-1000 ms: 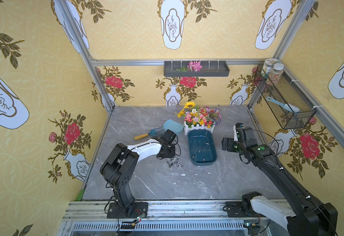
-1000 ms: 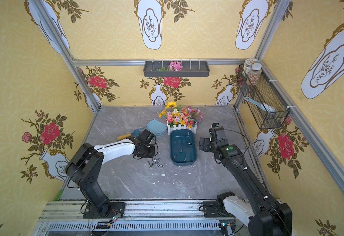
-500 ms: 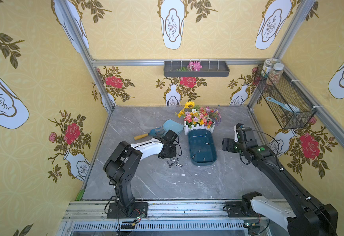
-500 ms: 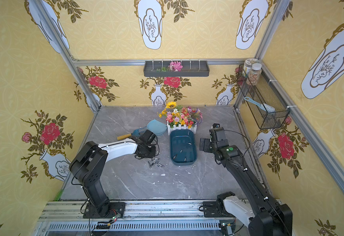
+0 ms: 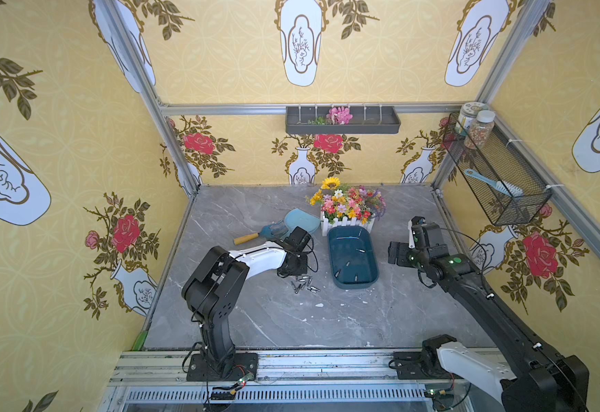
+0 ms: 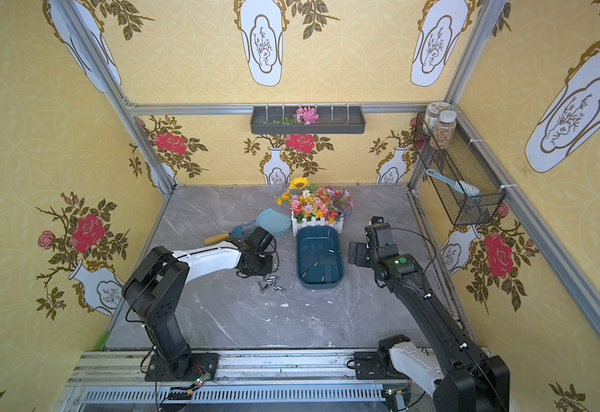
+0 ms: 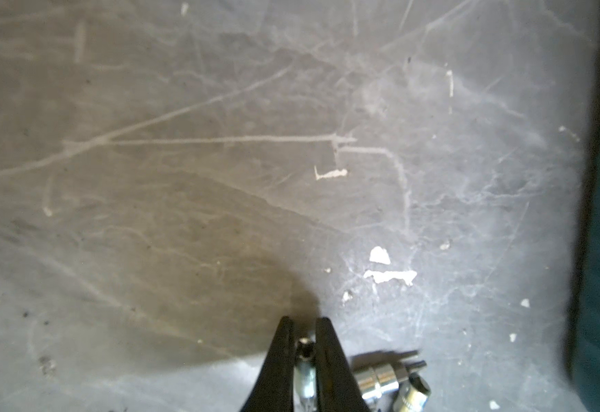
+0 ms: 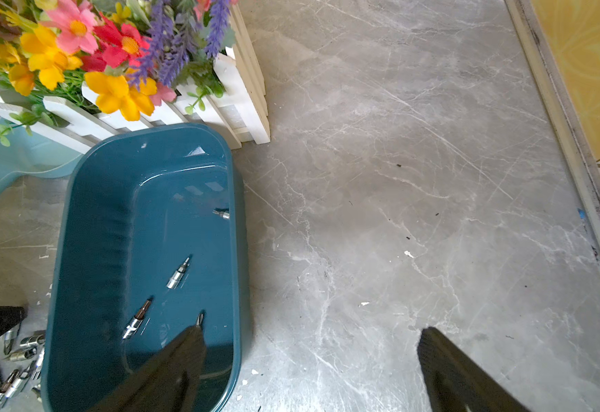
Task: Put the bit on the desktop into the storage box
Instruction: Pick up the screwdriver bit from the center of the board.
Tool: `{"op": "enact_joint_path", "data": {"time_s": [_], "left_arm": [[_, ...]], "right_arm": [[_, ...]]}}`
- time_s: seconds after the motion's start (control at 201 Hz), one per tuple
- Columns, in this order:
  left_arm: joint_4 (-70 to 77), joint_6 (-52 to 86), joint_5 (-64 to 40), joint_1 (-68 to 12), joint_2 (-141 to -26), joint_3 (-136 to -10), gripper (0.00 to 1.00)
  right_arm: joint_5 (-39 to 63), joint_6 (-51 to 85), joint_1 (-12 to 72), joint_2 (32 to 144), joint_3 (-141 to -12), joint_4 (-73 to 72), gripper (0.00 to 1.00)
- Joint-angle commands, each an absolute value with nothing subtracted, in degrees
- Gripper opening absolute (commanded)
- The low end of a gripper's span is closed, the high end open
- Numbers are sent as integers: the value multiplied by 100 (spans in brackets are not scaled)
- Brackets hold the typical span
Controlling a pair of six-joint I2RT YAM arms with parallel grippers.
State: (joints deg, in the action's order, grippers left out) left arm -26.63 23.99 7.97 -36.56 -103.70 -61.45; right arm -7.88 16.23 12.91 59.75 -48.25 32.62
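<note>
- Desktop: grey marble-look surface with thin white veins and a few small white chips.
- Light blue dustpan: lies at the far left of the group, behind the left arm's wrist.
- Left gripper: lowered to the desktop just left of the storage box. The black fingers stand narrow and are clamped on one bit.
- Held bit: short, bright silver steel, held lengthwise between the fingers with its socket end showing at the tips. Whether it is clear of the surface cannot be told.
- Loose bits: a small heap of the same silver pieces, each with a thick round socket end and a thinner driver tip. They lie on the desktop just beside the left gripper, between it and the storage box.
- Storage box: dark teal, oblong, shallow, with rounded corners and a raised rim. It sits at mid-table, its far end just beside a white picket planter of artificial flowers.
- Bits in the box: four lie apart on the glossy floor of the box.
- Right gripper: held right of the storage box, above bare desktop. Its fingers are spread wide and hold nothing.
</note>
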Motion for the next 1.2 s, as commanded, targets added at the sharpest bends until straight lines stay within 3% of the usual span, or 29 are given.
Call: {"op": "enact_joint_path", "data": {"time_s": [0.0,0.224,0.494,0.917,1.192], "left_arm": [[-2797,2321,796,-3656,-10306,-6209,15],[-2855,2262,886,-3656,-10278,-6359,19],[-3017,2135,1029,-3656,-10449,-6591,17],[-3158,2193,907,-3656,-10616,-6653,31],[-3156,2181,704,-3665,-10821,-6791,32]], "right_arm": [[-876,1625,1292,5950,-4807,3061,97],[-871,1624,1290,5944,-4792,3057,97],[-914,1612,1287,5880,-4774,3080,97],[-905,1624,1263,5843,-4733,3067,97],[-896,1608,1259,5814,-4713,3062,97]]}}
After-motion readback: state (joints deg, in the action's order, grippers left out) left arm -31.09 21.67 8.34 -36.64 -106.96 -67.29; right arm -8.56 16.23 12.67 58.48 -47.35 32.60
